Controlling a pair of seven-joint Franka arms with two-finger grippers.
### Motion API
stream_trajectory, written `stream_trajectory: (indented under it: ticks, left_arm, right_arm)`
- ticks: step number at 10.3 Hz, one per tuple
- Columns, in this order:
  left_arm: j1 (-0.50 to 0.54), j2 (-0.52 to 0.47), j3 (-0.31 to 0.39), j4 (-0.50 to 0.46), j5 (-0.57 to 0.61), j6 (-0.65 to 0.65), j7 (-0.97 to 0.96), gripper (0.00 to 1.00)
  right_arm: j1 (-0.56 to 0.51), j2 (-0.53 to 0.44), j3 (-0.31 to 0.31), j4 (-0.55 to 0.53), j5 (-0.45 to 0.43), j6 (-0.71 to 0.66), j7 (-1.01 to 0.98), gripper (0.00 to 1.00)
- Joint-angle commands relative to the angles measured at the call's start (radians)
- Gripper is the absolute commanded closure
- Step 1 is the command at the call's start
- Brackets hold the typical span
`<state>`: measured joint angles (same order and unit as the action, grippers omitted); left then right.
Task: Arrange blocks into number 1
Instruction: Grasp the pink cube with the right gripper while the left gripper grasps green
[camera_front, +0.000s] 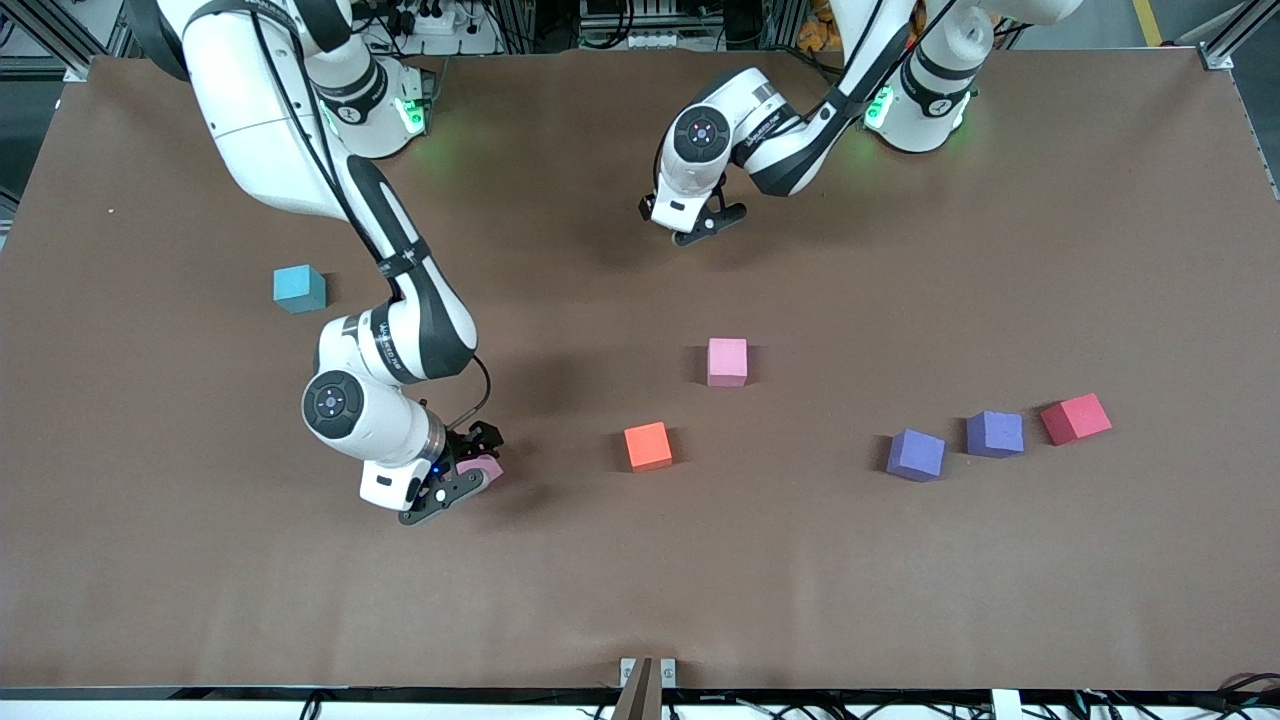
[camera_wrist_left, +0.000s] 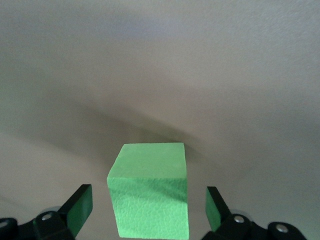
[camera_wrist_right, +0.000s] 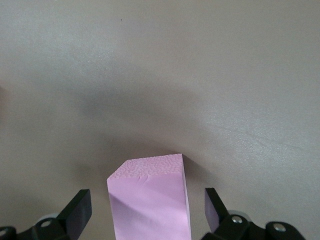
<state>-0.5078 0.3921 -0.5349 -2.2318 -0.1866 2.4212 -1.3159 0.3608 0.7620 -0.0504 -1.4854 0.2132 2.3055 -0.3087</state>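
My right gripper (camera_front: 465, 470) is above the table, open over a pink block (camera_wrist_right: 150, 200), with a gap at each finger (camera_wrist_right: 77, 210). That pink block (camera_front: 488, 466) peeks out beside the hand in the front view. My left gripper (camera_wrist_left: 147, 207) is open over a green block (camera_wrist_left: 150, 195), touching neither side. In the front view the left gripper (camera_front: 712, 222) hides this block. A second pink block (camera_front: 727, 361) lies mid-table. A light blue block (camera_front: 299, 289) sits toward the right arm's end. Two purple blocks (camera_front: 916, 455) (camera_front: 995, 434) lie toward the left arm's end.
An orange cube (camera_front: 648, 446) sits between the right gripper and the purple blocks, nearer the front camera than the mid-table pink block. A red cube (camera_front: 1076, 418) lies beside the purple pair, toward the left arm's end. The brown table (camera_front: 640, 580) is bare along its front edge.
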Motion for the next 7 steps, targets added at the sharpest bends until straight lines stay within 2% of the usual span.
stream_trajectory:
  ticks: [1,2,3,5,6,7]
  left_arm:
    - [-0.012,0.010,-0.004,-0.003,-0.007,0.022,-0.020,0.00]
    - [-0.015,0.011,-0.004,-0.003,0.005,0.022,-0.016,0.04]
    - [-0.024,0.011,-0.004,-0.003,0.031,0.022,-0.003,0.34]
    - [-0.028,0.019,-0.004,0.004,0.108,0.026,-0.002,0.77]
    - [-0.029,0.019,-0.004,0.008,0.117,0.038,0.000,0.90]
    - [-0.038,0.019,-0.005,0.008,0.140,0.047,0.003,0.96]
  right_arm:
    - [0.006,0.003,-0.005,-0.048,0.022,0.072,-0.027,0.00]
    - [0.010,0.011,-0.005,-0.055,0.019,0.084,-0.029,0.00]
    - [0.010,0.014,-0.005,-0.055,0.017,0.086,-0.029,0.00]
    - [0.012,0.019,-0.005,-0.053,0.015,0.089,-0.027,0.00]
    - [0.010,0.020,-0.008,-0.053,0.015,0.089,-0.027,0.11]
    - [0.010,0.019,-0.011,-0.052,0.015,0.088,-0.026,0.27]
